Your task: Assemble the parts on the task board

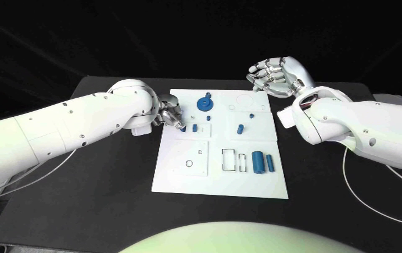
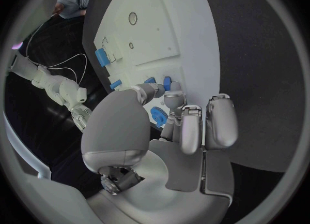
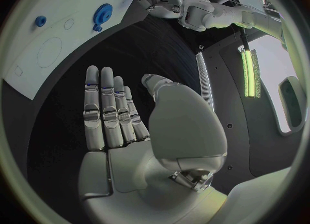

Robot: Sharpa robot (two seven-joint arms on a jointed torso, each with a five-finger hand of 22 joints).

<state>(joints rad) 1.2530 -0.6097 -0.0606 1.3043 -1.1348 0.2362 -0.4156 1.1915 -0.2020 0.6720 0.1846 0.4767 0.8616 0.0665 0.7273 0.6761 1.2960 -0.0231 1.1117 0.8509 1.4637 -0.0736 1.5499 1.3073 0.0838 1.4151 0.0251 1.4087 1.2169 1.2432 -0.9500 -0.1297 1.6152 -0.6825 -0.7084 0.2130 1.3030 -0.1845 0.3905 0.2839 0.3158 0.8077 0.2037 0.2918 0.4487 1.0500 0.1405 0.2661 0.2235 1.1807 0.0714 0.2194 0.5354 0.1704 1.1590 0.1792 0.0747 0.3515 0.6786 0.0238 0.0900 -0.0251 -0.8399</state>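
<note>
In the head view, the white task board [image 1: 219,171] is lying in the middle of the black table [image 1: 100,200], and the left hand [image 1: 170,115] is reaching over the board's left edge, its fingertips coming down beside a small blue part [image 1: 183,129] with another blue peg [image 1: 195,128] just next to it. A blue gear [image 1: 205,102] is standing near the board's far end, a short blue piece [image 1: 240,129] is sitting near the middle, and 2 blue cylinders [image 1: 263,163] are lying side by side toward the near right. The right hand [image 1: 276,76] is hanging in the air off the board's far right corner, well apart from every part, holding nothing. In the left wrist view, the left hand [image 2: 187,125] is showing its fingers drawn close together and curling down over blue pieces [image 2: 163,83] on the board [image 2: 181,43]; whether they are pinching a part or just touching it I cannot tell. In the right wrist view, the right hand [image 3: 116,115] is lying flat with fingers straight and pressed side by side, thumb apart, empty, over the dark table beside the board [image 3: 39,43], where the gear [image 3: 102,13] is visible. Judging by this, the step in hand is the left hand's work on a small peg at the board's left side; the next move is likely releasing the peg.
</note>
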